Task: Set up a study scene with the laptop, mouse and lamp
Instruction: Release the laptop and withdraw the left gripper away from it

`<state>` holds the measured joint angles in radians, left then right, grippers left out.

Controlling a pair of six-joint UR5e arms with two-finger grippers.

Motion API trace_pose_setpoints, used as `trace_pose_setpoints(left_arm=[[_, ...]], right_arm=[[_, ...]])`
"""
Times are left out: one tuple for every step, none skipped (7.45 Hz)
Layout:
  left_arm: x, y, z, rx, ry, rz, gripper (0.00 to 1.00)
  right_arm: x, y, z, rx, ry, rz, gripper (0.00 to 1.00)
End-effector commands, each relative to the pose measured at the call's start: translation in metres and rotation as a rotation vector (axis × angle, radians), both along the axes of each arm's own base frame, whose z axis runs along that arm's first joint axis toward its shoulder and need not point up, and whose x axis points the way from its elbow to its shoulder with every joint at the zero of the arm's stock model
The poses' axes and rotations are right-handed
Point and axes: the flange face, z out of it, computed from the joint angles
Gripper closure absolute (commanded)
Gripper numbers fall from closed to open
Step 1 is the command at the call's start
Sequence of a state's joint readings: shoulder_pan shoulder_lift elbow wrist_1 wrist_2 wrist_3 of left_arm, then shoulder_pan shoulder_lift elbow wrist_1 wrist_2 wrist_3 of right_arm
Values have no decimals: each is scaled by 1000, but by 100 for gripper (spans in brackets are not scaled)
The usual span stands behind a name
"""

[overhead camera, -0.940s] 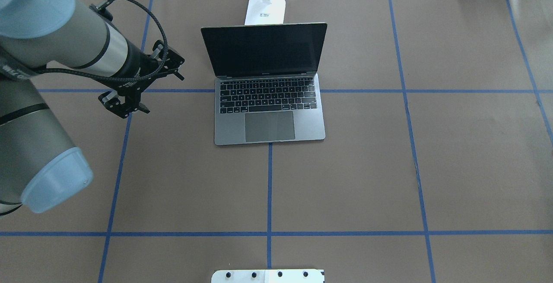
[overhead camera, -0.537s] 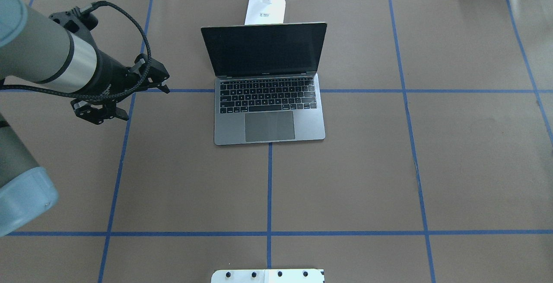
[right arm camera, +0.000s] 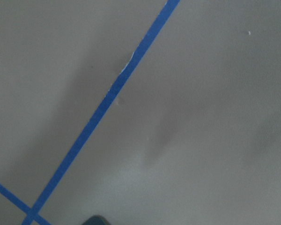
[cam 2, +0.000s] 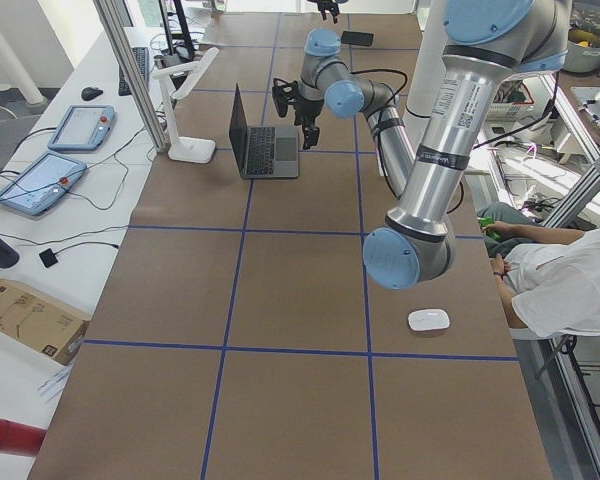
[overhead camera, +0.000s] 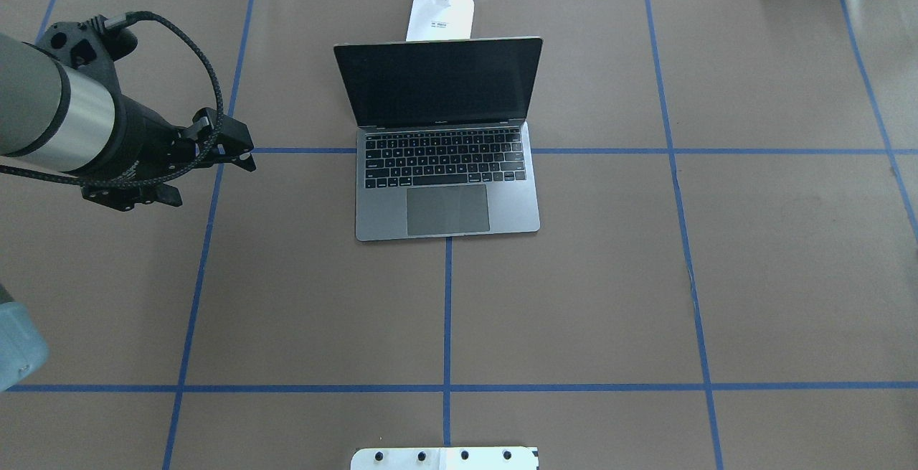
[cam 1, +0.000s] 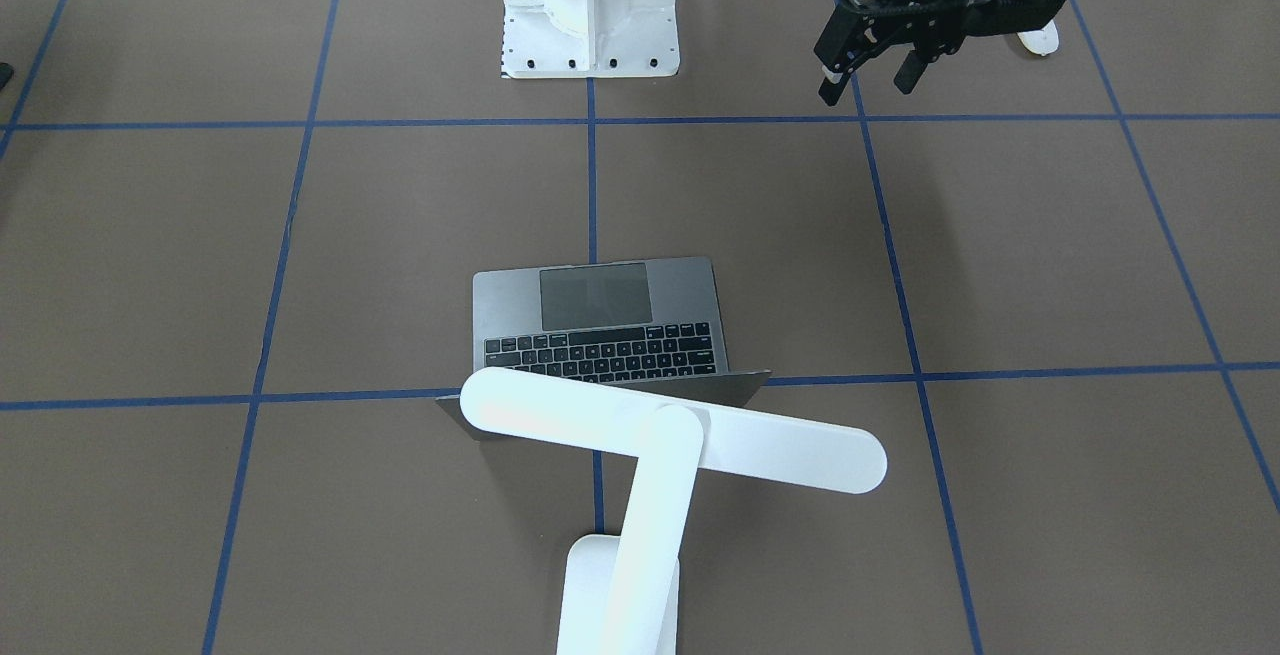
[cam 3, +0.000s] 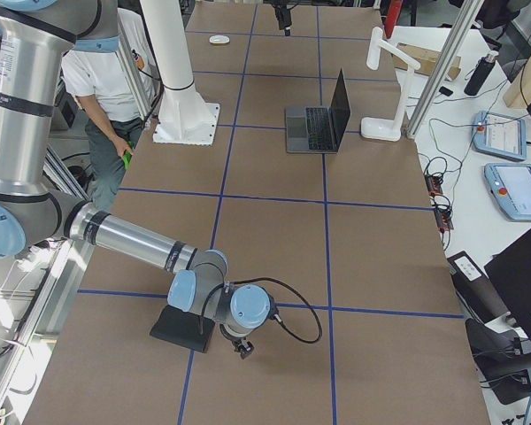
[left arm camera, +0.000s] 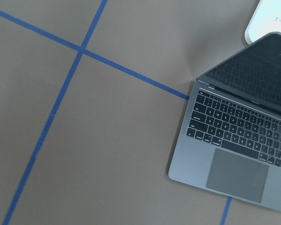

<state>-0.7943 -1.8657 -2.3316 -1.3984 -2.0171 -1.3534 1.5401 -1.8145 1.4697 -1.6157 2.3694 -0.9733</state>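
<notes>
The laptop [overhead camera: 445,190] stands open in the middle of the table's far half, screen dark; it also shows in the left wrist view [left arm camera: 234,154]. The lamp [cam 1: 670,430] stands behind it, with its bar head over the lid and its base [overhead camera: 441,16] at the table's far edge. The mouse [cam 2: 428,320] lies on the robot's left, near the robot's edge, and shows partly behind the gripper in the front view [cam 1: 1035,40]. My left gripper [overhead camera: 211,181] is open and empty, well left of the laptop. My right gripper [cam 3: 239,345] hangs low over the table's right end; it is open.
The white robot pedestal [cam 1: 590,35] is bolted at the table's near middle. A flat black mat [cam 3: 181,328] lies beside the right gripper. A seated person [cam 2: 560,290] is next to the table. Blue tape lines grid the brown surface.
My left arm has drawn back to the left, away from the laptop, with its gripper still open. The laptop and lamp have not moved.
</notes>
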Motion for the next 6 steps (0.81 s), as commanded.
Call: trace_pose_setpoints(left_arm=[[-20,5,8,51,-20,16,1],[-20,5,6,54,-18,15,1],[-21,5,5,57,-15,13,1],[-25,4,3,61,-15,3,1],[-28,3,2,64,-12,-3,1],[-28,3,1,65,-11,-5,1]], right_arm=[[2,18,10,-87,-73,-138,1],[0,17,11,-137,-92,-127,0],[-4,10,21,-204,-130,-100,0],[-13,-17,26,-214,-162,-107,0],[-17,-24,28,-267,-173,-105,1],[-34,-20,36,-250,-232,-152,1]])
